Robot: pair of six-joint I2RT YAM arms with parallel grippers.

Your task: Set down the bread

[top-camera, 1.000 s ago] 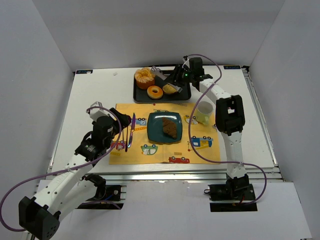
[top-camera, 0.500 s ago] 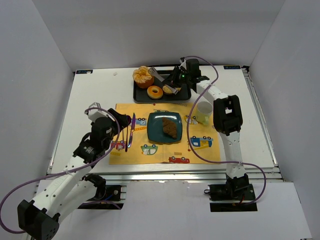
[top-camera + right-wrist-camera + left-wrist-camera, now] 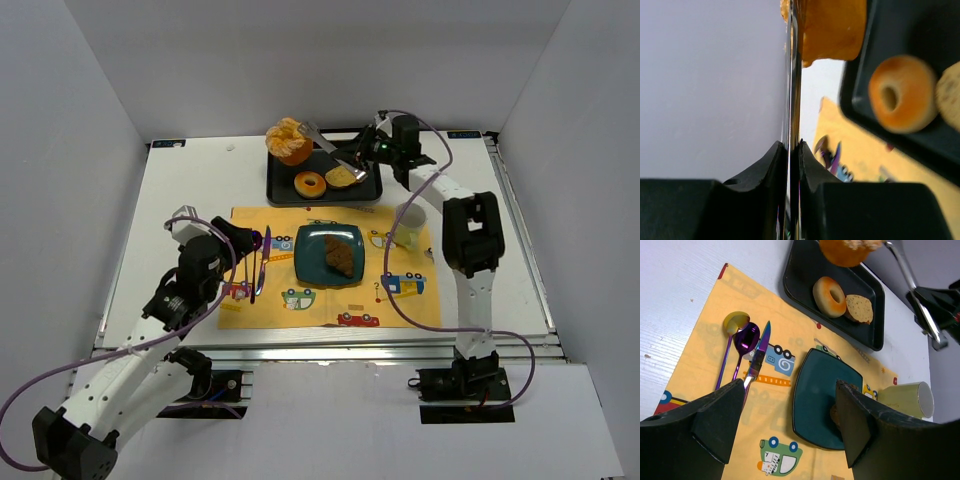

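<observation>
**Operator:** What has changed over the last second?

**Technician:** The right arm (image 3: 455, 225) has drawn up and back. The left arm (image 3: 185, 285) has barely shifted. The bread (image 3: 286, 140) lay in the rear left corner of the tray (image 3: 283, 192). It now hangs over that corner, apparently clear of the tray floor, at the far end of the tongs (image 3: 330, 148).

**Operator:** State of the claws?

**Technician:** The right gripper (image 3: 790, 147) is clenched on the tongs' handle end. Its wrist view shows the thin metal pinched between both fingers. The left gripper (image 3: 790, 387) is released, its jaws spread wide with nothing between them, above the placemat (image 3: 250, 310).

**Operator:** What does that mean for the task?

**Technician:** The pickup looks complete, and the carry and set-down remain. The plate (image 3: 308, 262) is a likely target, though it already bears a brown piece (image 3: 341, 257).

**Operator:** Orientation?

**Technician:** The bread is a rounded lump, ridged face up in the overhead view, with no marked long axis. The tongs supply the axis. It runs diagonally from the right gripper toward the rear left, tips leading.
</observation>
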